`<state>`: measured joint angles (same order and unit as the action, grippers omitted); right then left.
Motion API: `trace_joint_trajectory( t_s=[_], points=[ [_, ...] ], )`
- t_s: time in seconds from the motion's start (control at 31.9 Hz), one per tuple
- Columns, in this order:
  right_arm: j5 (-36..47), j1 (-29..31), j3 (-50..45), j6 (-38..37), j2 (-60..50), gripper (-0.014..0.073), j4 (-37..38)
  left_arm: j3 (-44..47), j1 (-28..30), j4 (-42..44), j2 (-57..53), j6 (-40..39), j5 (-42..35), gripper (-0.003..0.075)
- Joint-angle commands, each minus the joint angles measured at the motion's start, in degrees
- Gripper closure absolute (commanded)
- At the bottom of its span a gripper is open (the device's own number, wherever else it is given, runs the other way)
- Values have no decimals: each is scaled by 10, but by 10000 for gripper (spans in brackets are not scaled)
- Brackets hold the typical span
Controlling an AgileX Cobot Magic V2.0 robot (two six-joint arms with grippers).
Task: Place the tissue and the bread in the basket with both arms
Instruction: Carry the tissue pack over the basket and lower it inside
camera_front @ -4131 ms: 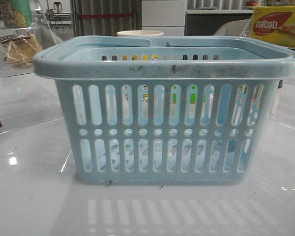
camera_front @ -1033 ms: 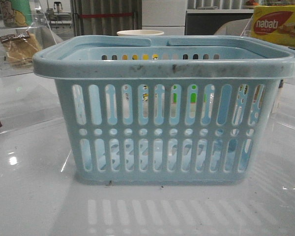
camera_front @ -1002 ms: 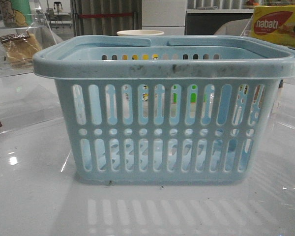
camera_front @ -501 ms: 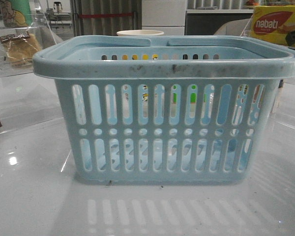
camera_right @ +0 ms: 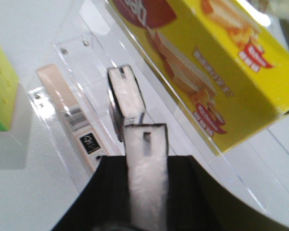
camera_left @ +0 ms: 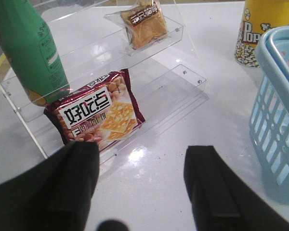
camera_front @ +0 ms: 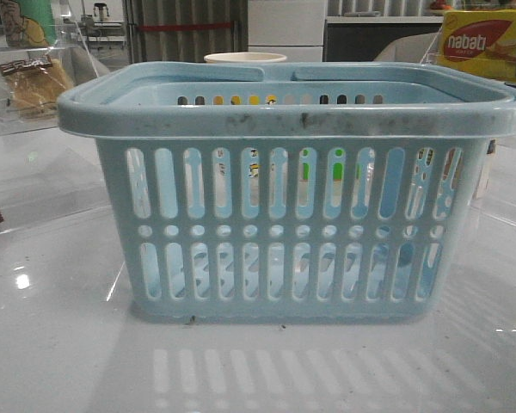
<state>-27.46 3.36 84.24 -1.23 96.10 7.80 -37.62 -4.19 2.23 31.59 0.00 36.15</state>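
The tissue, pinched lengthwise in the right end effector.

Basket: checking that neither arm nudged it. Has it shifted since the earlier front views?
No. The basket sits exactly as before: its rim meets the paper cup behind it and the nabati box at the same spots.
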Motion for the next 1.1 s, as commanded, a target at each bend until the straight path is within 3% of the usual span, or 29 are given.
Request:
trace_joint_trajectory(
  t_s=[0.0, 0.31, 0.56, 0.85, 1.06],
  points=[
    [9, -17, 20, 2, -73, 452, -3, -20, -2, 0, 6, 0, -46, 265],
    [-81, -85, 20, 2, -174, 452, -86, -20, -2, 0, 6, 0, -46, 265],
    [-124, -148, 20, 2, -195, 452, -159, -20, -2, 0, 6, 0, -46, 265],
    [-133, -269, 14, 2, -127, 452, -167, -20, -2, 0, 6, 0, -46, 265],
    [-142, -325, 14, 2, -43, 443, -174, -20, -2, 0, 6, 0, -46, 265]
  ],
)
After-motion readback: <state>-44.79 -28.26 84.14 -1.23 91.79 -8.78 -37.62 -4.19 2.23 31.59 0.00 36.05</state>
